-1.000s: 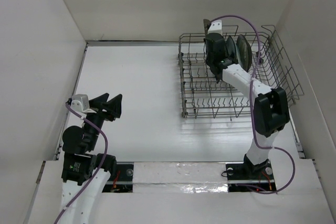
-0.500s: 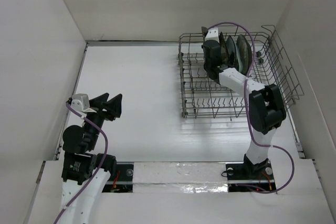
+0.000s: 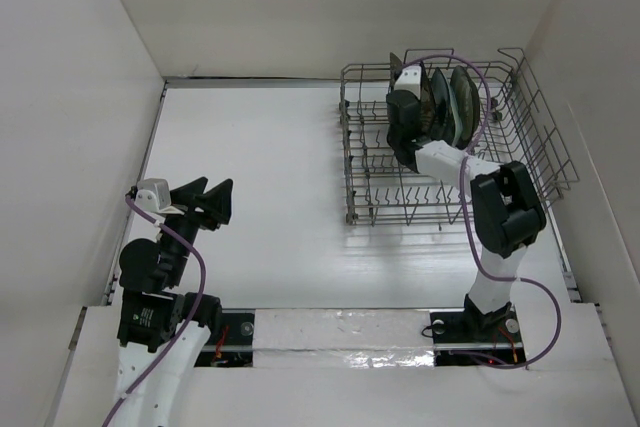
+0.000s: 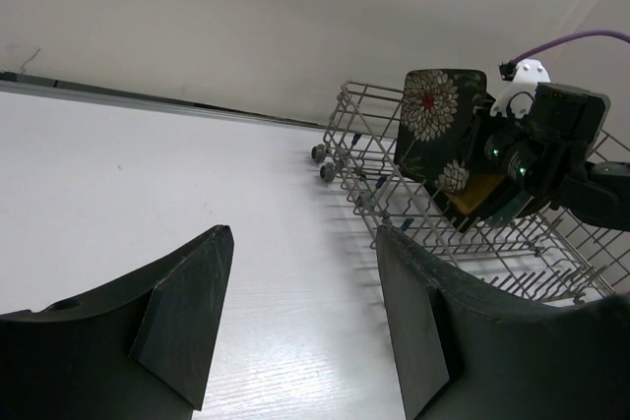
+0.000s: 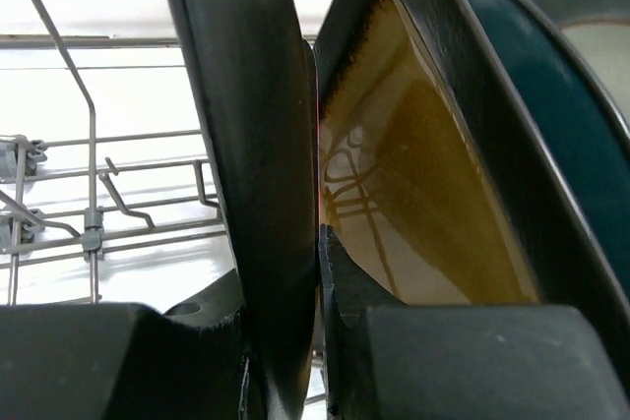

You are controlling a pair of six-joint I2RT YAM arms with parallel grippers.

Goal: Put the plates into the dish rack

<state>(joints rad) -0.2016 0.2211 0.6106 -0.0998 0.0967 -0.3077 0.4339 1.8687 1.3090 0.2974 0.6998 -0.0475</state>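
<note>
White table (image 3: 270, 167); yellow plate (image 5: 413, 194) crowds flowered plate (image 4: 430, 110) in right tool (image 5: 287, 341)

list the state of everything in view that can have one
dish rack, holding plates on edge
flowered plate, on edge in the dish rack, gripped
yellow-centre plate, upright in the dish rack, free
teal plate, upright beside the yellow-centre plate
right gripper, shut on the flowered plate
left gripper, open, empty, away from the dish rack
</note>
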